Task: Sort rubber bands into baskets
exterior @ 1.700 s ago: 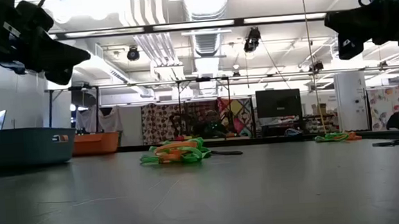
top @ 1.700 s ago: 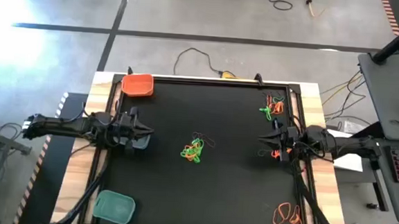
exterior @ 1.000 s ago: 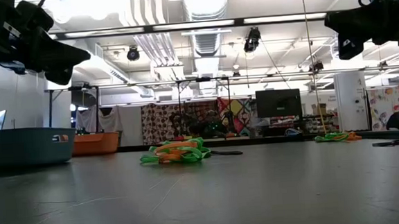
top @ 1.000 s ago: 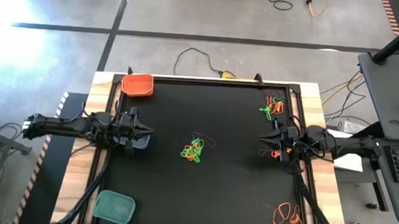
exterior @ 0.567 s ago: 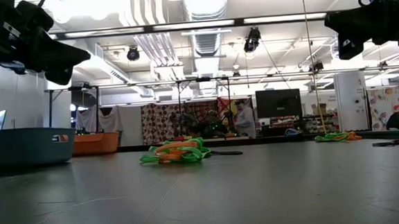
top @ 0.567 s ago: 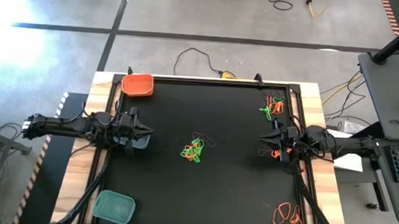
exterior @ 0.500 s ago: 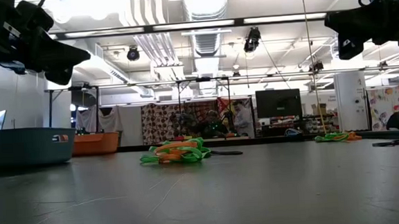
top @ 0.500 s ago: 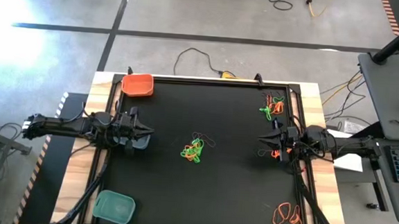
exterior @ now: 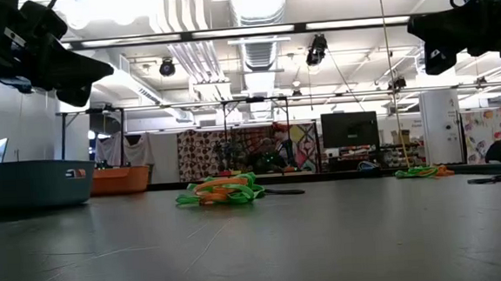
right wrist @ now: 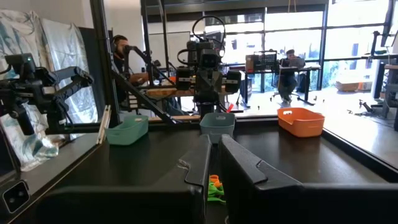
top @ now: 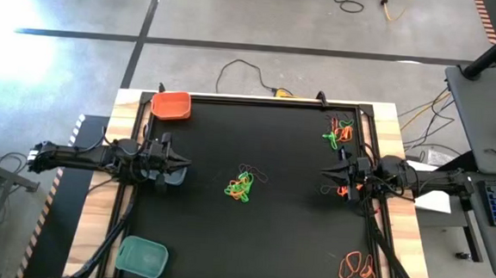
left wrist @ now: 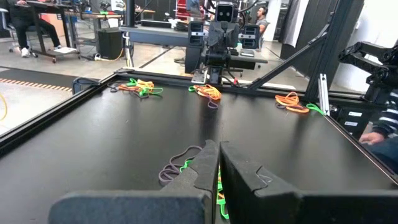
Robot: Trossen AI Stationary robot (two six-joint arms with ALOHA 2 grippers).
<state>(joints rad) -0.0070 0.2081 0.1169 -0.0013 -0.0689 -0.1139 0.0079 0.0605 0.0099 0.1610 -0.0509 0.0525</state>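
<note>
Both grippers [top: 183, 163] [top: 325, 170] raised, closed, facing.

My two arms are dark and slim, with bundled black cables running along them. My left arm [top: 83, 156] ends in a dark gripper. My fingers [left wrist: 199, 177] are matte black wedges with stepped, notched inner edges.

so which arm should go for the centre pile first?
Roughly even, slight edge to the left. The centre pile of rubber bands lies a bit nearer the left end effector than the right end effector. All three baskets, including the orange basket, sit on the left side, so drop-off is shorter.
</note>
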